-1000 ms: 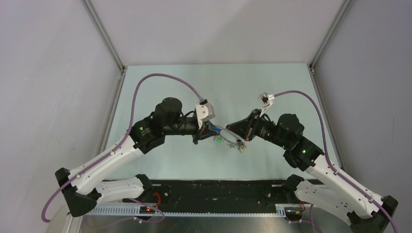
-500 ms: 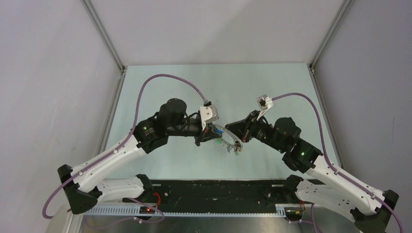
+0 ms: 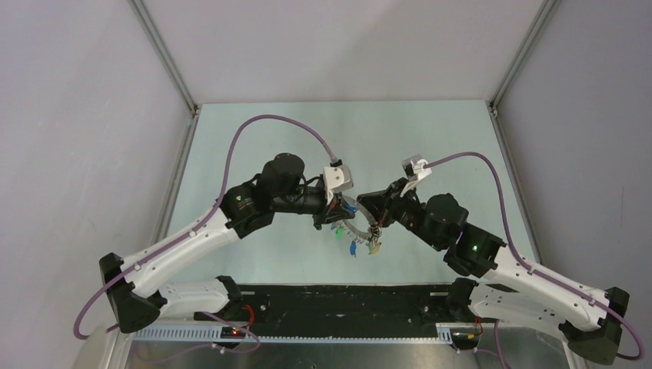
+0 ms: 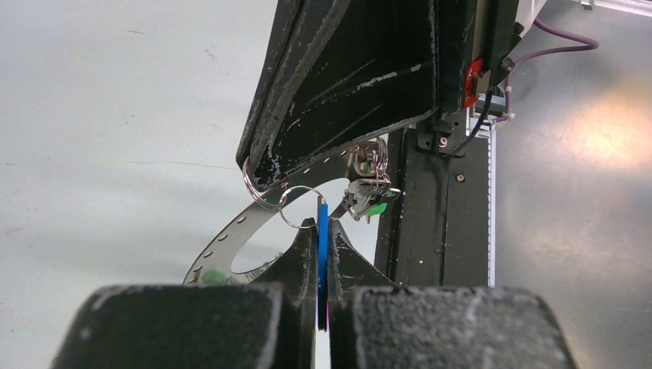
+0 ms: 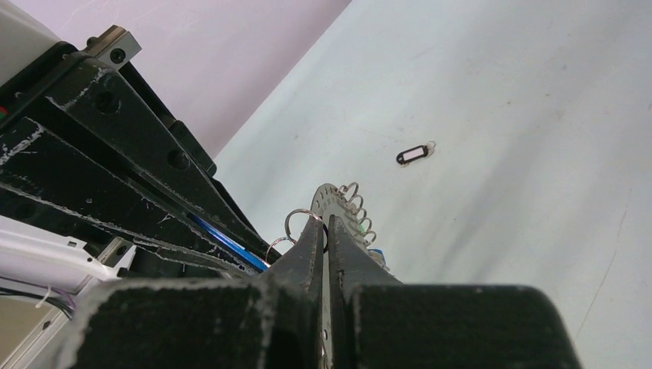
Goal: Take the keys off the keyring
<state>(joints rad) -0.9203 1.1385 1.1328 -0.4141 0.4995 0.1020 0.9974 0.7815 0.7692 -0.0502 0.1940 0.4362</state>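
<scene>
The keyring [image 3: 360, 228] is a thin silver hoop held in the air between my two grippers over the table's middle. Several keys [image 3: 352, 247] with blue, green and yellow heads hang under it. My left gripper [image 3: 334, 213] is shut on a blue key tag [image 4: 323, 231] that joins the hoop [image 4: 231, 234] by a small split ring [image 4: 296, 206]. My right gripper [image 3: 374, 218] is shut on a small split ring in front of the hoop's flat band [image 5: 332, 197], with small rings [image 5: 355, 201] along its edge. In the wrist views the left gripper [image 4: 323, 223] and the right gripper [image 5: 324, 220] show jaws pressed together.
A small black tag [image 5: 414, 154] lies alone on the pale green table beyond the right gripper. A black strip [image 3: 346, 300] runs along the table's near edge between the arm bases. Grey walls with aluminium posts [image 3: 165, 58] enclose the table.
Both grippers have shifted slightly and turned. The hoop has swung round between them, and the coloured keys now hang down below it in plain view.
</scene>
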